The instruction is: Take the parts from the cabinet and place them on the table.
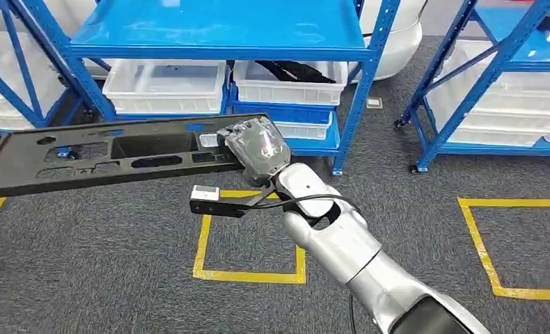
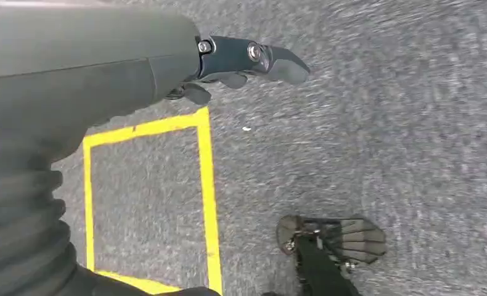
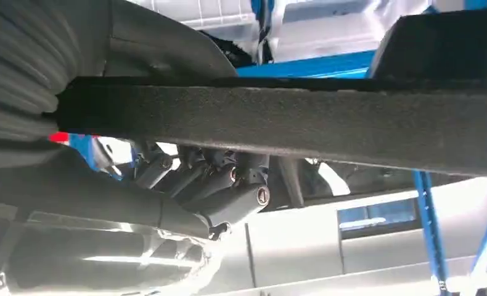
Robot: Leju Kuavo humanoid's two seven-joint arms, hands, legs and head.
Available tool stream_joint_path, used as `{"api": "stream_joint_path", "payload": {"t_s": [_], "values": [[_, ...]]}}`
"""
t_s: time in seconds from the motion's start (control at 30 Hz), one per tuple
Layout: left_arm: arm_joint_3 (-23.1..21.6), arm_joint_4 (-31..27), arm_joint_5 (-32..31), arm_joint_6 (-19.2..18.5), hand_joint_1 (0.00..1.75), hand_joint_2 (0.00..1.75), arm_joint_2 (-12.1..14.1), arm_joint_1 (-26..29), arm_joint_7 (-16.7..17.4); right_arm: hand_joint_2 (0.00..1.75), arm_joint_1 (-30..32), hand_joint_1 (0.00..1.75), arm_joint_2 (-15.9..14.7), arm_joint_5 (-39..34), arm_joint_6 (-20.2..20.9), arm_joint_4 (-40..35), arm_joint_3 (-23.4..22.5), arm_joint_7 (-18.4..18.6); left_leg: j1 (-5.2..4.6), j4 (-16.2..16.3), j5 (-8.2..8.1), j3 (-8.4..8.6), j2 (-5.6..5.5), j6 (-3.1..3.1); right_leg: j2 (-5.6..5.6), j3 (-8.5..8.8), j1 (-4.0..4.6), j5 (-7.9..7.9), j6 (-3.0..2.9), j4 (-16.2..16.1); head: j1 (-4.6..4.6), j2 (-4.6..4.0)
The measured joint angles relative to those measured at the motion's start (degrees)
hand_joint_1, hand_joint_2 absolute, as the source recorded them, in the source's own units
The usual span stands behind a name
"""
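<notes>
From the head view, the right hand (image 1: 257,147) grips one end of a long black panel (image 1: 105,154), held roughly level above grey carpet (image 1: 119,257) in front of blue shelving (image 1: 216,31) with white bins (image 1: 166,85). No writing is legible on the panel.

At the left wrist, the left hand (image 2: 241,61) holds nothing, its fingers loosely extended over yellow floor tape (image 2: 207,185).

At the right wrist, dark fingers (image 3: 229,185) curl under the panel's edge.
</notes>
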Motion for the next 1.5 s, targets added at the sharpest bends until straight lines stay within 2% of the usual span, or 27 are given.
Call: {"api": "stream_joint_path", "payload": {"t_s": [0.03,0.07,0.1,0.2,0.23,0.27,0.33,0.4,0.43,0.5,0.53,0.57,0.6,0.73,0.77,0.83,0.9,1.13,1.17,1.2,1.23,1.27,1.3,1.33,1.37,1.43,1.5], "values": [[0.0,0.0,0.0,0.0,0.0,1.75,0.0,0.0,0.0,1.75,0.0,1.75,0.0,0.0,0.0,0.0,0.0,0.0,0.27,0.1,0.15,-0.11,-0.66,-0.42,0.65,3.03,-0.67,1.96,0.95,-5.6,0.0,0.0],[0.0,0.0,0.0,0.0,0.0,1.75,0.0,-0.1,0.0,1.75,-0.1,1.75,0.0,0.0,0.0,0.0,0.1,0.0,0.32,0.2,0.26,-0.31,-1.22,-0.96,2.58,5.24,-1.34,2.78,1.48,-9.9,0.02,0.0],[0.1,0.0,0.0,0.0,0.0,1.75,0.0,-0.1,0.0,1.75,-0.1,1.75,0.0,0.0,0.0,0.0,0.1,0.0,0.2,0.4,0.31,-0.71,-1.76,-1.58,3.63,5.58,-0.9,2.7,1.19,-10.8,-0.02,0.0],[0.1,0.0,-0.1,0.2,0.0,1.75,-0.1,0.4,0.1,1.75,-0.1,1.75,0.3,0.4,0.1,0.0,0.2,0.0,0.76,-0.7,1.37,-1.0,-2.78,-3.11,2.44,5.38,-0.29,3.3,-0.02,-10.5,-0.09,0.0],[0.2,0.0,-0.1,0.2,0.0,1.75,-0.1,0.6,0.1,1.75,-0.1,1.75,0.4,0.4,0.1,0.0,0.3,0.0,0.96,-0.6,1.59,-1.23,-3.11,-3.42,1.93,5.39,-0.97,3.71,-0.65,-10.9,-0.17,0.0],[0.2,0.0,-0.1,0.2,0.0,1.75,-0.1,0.7,0.2,1.75,-0.1,1.75,0.6,0.4,0.2,0.0,0.3,0.0,0.96,0.2,0.72,-1.56,-1.07,-3.4,1.56,5.47,-1.04,4.0,-1.09,-11.0,-0.22,0.0],[0.2,0.0,-0.1,0.2,0.0,1.75,-0.1,0.6,0.2,1.75,-0.2,1.75,0.8,0.4,0.2,0.0,0.3,0.0,0.65,8.0,-4.35,-4.7,2.07,-3.45,0.54,5.41,-0.45,4.15,-1.91,-11.0,-0.37,0.0],[0.2,0.0,-0.2,0.2,0.0,1.75,-0.1,0.6,0.2,1.75,0.0,1.75,0.7,0.5,0.2,0.0,0.3,0.1,0.64,16.8,-8.03,-8.32,2.56,-3.5,-0.64,5.32,0.16,4.12,-2.12,-11.0,-0.37,0.0],[0.2,0.0,-0.2,0.2,0.0,1.75,-0.1,0.6,0.2,1.75,0.0,1.75,0.7,0.5,0.3,0.0,0.4,0.1,0.64,18.4,-8.22,-8.84,2.63,-3.47,-1.21,5.28,0.35,4.12,-2.12,-11.0,-0.35,0.0],[0.2,0.0,-0.2,0.2,0.0,1.75,-0.1,0.6,0.2,1.75,0.0,1.75,0.7,0.5,0.3,0.0,0.5,0.1,0.59,13.7,-5.6,-5.86,2.84,-3.11,-2.17,5.29,0.5,4.11,-2.12,-11.0,-0.37,0.0],[0.2,0.0,-0.2,0.2,0.0,1.75,-0.1,0.6,0.2,1.75,-0.1,1.75,0.9,0.5,0.3,0.0,0.5,0.1,0.51,8.1,-3.28,-2.49,3.47,-2.78,-2.7,5.36,0.57,4.1,-2.1,-11.0,-0.37,0.0],[0.2,-0.1,-0.2,0.2,0.0,1.75,-0.1,0.5,0.2,1.75,-0.2,1.75,0.9,0.5,0.3,0.0,0.5,0.1,0.29,3.0,-1.66,0.68,5.27,-2.31,-3.06,5.43,0.69,4.09,-2.08,-11.0,-0.37,0.0],[0.2,-0.1,-0.2,0.2,0.0,1.75,-0.1,0.3,0.2,1.75,-0.3,1.75,1.0,0.5,0.3,0.0,0.5,0.1,-0.52,1.3,-2.23,1.45,6.84,-2.19,-3.46,5.23,1.47,4.02,-1.96,-10.9,-0.39,0.0],[0.2,-0.1,-0.3,0.2,0.0,1.75,-0.1,0.3,0.2,1.75,-0.5,1.75,1.0,0.5,0.3,0.0,0.5,0.1,-0.77,0.6,-1.29,0.8,4.33,-0.92,-5.26,5.51,1.63,4.23,-1.03,-11.5,-0.17,0.0],[0.2,-0.1,-0.4,0.2,0.0,1.75,-0.1,0.3,0.2,1.75,-0.5,1.75,1.0,0.5,0.3,0.0,0.5,0.1,-0.07,-0.1,-0.7,1.21,3.94,-0.47,-4.19,4.72,1.65,3.61,-0.78,-10.8,0.0,0.0],[0.2,-0.1,-0.7,0.2,0.0,1.75,-0.2,0.2,0.2,1.75,-0.6,1.75,0.6,0.6,0.4,-0.1,0.5,0.1,-0.28,-0.6,-0.21,1.04,3.07,0.24,-0.99,2.08,1.35,0.0,-1.58,-4.3,0.13,0.0],[0.2,-0.1,-0.8,0.2,0.0,1.75,-0.2,0.1,0.2,1.75,-0.3,1.75,0.2,0.7,0.6,-0.1,0.5,0.2,-0.38,-0.5,-0.02,0.69,1.86,0.39,-0.39,-1.85,1.33,-3.1,-1.96,3.9,0.37,0.0],[0.2,-0.1,-0.8,0.2,0.0,1.75,-0.2,0.1,0.2,1.75,-0.2,1.75,0.2,0.7,0.6,-0.1,0.5,0.2,-0.39,-0.5,-0.01,0.66,1.74,0.39,-0.35,-2.19,1.33,-3.32,-1.96,4.6,0.39,0.0],[0.2,-0.1,-0.8,0.2,0.0,1.75,-0.2,0.1,0.2,1.75,-0.1,1.75,0.1,0.7,0.7,-0.1,0.5,0.2,-0.44,-0.5,0.06,0.58,1.46,0.39,-0.3,-2.89,1.34,-3.68,-1.93,6.0,0.37,0.0],[0.2,-0.1,-0.9,0.2,0.0,1.75,-0.2,0.2,0.2,1.75,0.1,1.75,-0.2,0.9,0.8,0.0,0.5,0.4,-0.66,-0.5,0.38,0.33,-0.1,0.3,-0.07,-2.3,1.37,-2.23,-1.2,4.5,0.39,0.0],[0.2,-0.1,-0.9,0.2,0.0,1.75,-0.2,0.2,0.3,1.75,0.1,1.75,-0.2,0.9,0.9,-0.1,0.5,0.4,-0.75,-0.5,0.46,0.32,-0.64,0.18,0.11,-0.47,1.39,-0.69,-0.94,0.9,0.35,0.0],[0.2,-0.1,-1.1,0.2,0.0,1.75,-0.6,0.2,0.5,1.75,0.0,1.75,-0.2,1.0,0.9,-0.1,0.5,0.7,-0.69,-0.5,0.85,0.3,-2.1,-0.33,3.85,6.1,1.63,3.3,-1.4,-12.0,0.24,0.0],[0.2,-0.1,-1.3,0.2,0.0,1.75,-0.6,0.1,0.6,1.75,-0.1,1.75,-0.2,1.3,1.0,-0.1,0.5,0.9,-0.51,-0.6,0.94,0.1,-3.24,-1.13,3.21,6.03,2.2,3.83,-2.23,-12.4,0.44,0.0],[0.2,-0.1,-1.3,0.3,0.0,1.75,-0.6,0.6,0.9,1.75,-0.1,1.75,0.3,1.7,1.1,-0.5,0.5,1.0,-0.36,-0.5,1.49,-0.6,-3.44,-1.84,1.73,6.75,0.36,5.33,-3.16,-13.5,0.57,0.0],[0.2,0.0,-1.3,0.3,0.0,1.75,-0.7,0.7,0.9,1.75,0.0,1.75,0.4,1.7,1.2,-0.5,0.5,1.0,-0.4,8.1,-4.42,-4.44,1.93,-2.62,0.16,6.81,0.7,5.73,-3.73,-13.7,0.13,0.0],[0.2,0.0,-1.3,0.3,0.0,1.75,-0.7,0.7,0.9,1.75,0.3,1.75,0.3,1.9,1.2,-0.5,0.5,1.2,0.09,16.5,-7.62,-8.28,2.52,-3.57,-1.3,6.58,0.7,5.71,-3.71,-13.7,-0.02,0.0],[0.2,0.0,-1.4,0.3,0.0,1.75,-0.6,0.7,0.9,1.75,0.6,1.75,0.3,1.9,1.3,-0.5,0.5,1.2,0.8,14.0,-5.45,-6.83,2.97,-4.24,-2.5,6.45,0.5,5.66,-3.63,-13.6,-0.02,0.0]]}}
